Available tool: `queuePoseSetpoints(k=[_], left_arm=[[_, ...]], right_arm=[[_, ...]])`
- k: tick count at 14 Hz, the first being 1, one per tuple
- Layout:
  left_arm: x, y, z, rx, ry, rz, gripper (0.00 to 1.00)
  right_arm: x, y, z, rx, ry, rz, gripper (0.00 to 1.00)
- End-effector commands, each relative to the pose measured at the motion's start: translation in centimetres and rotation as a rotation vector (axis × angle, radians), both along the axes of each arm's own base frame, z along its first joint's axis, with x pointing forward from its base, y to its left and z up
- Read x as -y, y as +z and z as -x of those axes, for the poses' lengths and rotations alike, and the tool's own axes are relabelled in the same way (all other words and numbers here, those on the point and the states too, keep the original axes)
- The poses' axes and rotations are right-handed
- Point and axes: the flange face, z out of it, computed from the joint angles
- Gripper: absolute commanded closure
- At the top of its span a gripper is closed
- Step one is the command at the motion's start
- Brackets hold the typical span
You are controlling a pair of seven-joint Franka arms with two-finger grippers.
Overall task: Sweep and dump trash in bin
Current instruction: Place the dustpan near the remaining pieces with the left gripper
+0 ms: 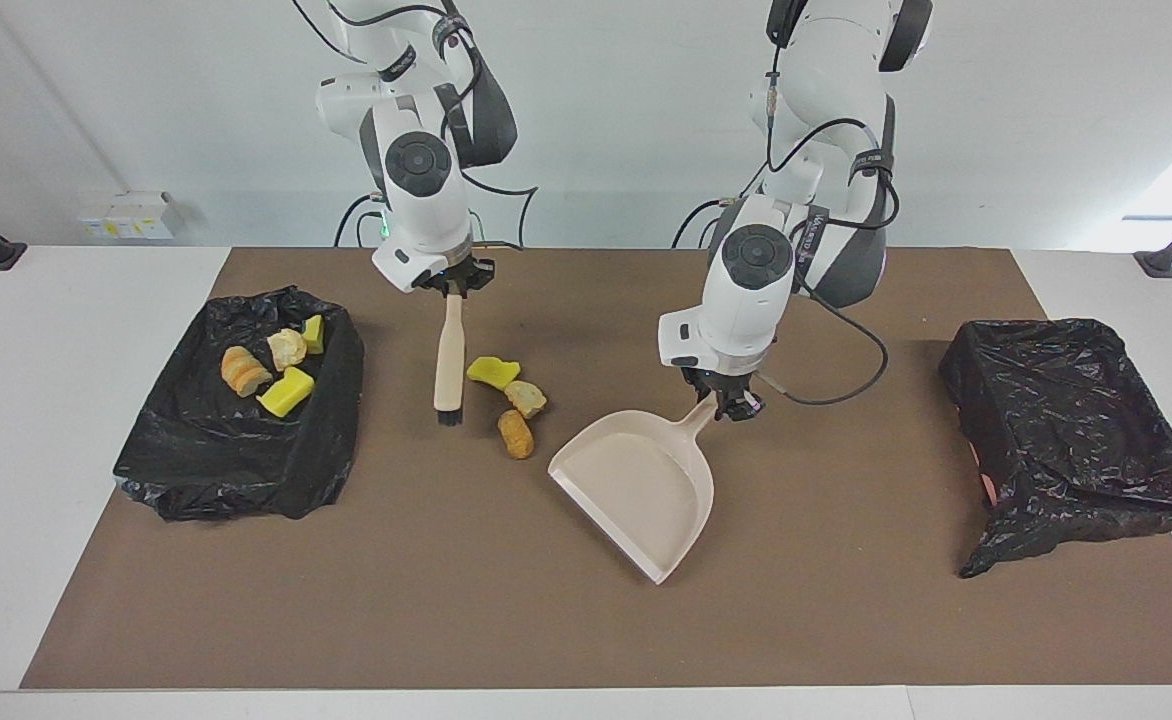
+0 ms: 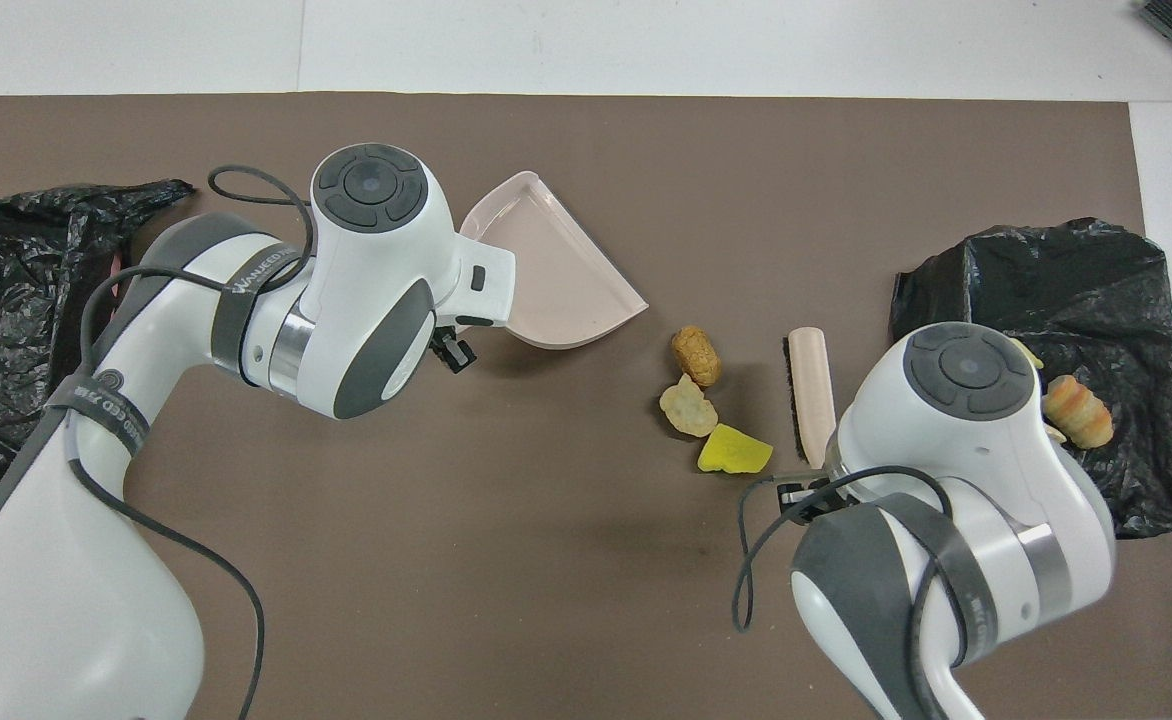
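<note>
Three pieces of trash lie loose on the brown mat: a yellow sponge piece (image 1: 492,370) (image 2: 734,452), a pale lump (image 1: 526,397) (image 2: 687,409) and an orange-brown chunk (image 1: 516,435) (image 2: 696,353). My right gripper (image 1: 450,288) (image 2: 814,480) is shut on the handle of a wooden brush (image 1: 448,355) (image 2: 810,390), which hangs bristles-down beside the scraps, apart from them, toward the right arm's end. My left gripper (image 1: 731,402) is shut on the handle of the beige dustpan (image 1: 636,480) (image 2: 546,270), whose mouth is turned slantwise, one corner close to the chunk.
A black-bagged bin (image 1: 236,440) (image 2: 1076,270) at the right arm's end holds several more scraps (image 1: 284,390) (image 2: 1078,410). A second black-bagged bin (image 1: 1076,430) (image 2: 16,300) sits at the left arm's end of the table. Bare mat lies between the dustpan and that bin.
</note>
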Motion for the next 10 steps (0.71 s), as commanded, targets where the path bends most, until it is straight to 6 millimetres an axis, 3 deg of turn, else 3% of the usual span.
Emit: queuePoseSetpoints(k=[1,3,6,10], left_arm=[[-2.4,0.7,0.5,-0.040,-0.175,-0.041,1.00],[-3.1,0.1,1.0,-0.065,-0.291,-0.038,1.00],[-3.0,-1.5,3.0,-0.019,-0.416,-0.060,1.00],[-1.1,-3.0,6.4,0.053,-0.551,-0.039,1.00]], right_arm=[[1.3,-0.8,3.1,0.018,0.007,0.049,1.00],[2.1,-3.1,2.5,-0.018,-0.001,0.074,1.00],[1.3,-5.3,1.5,-0.007,-0.021,0.056,1.00],[-0.4,-7.6,0.8,0.008,-0.021,0.020,1.00]])
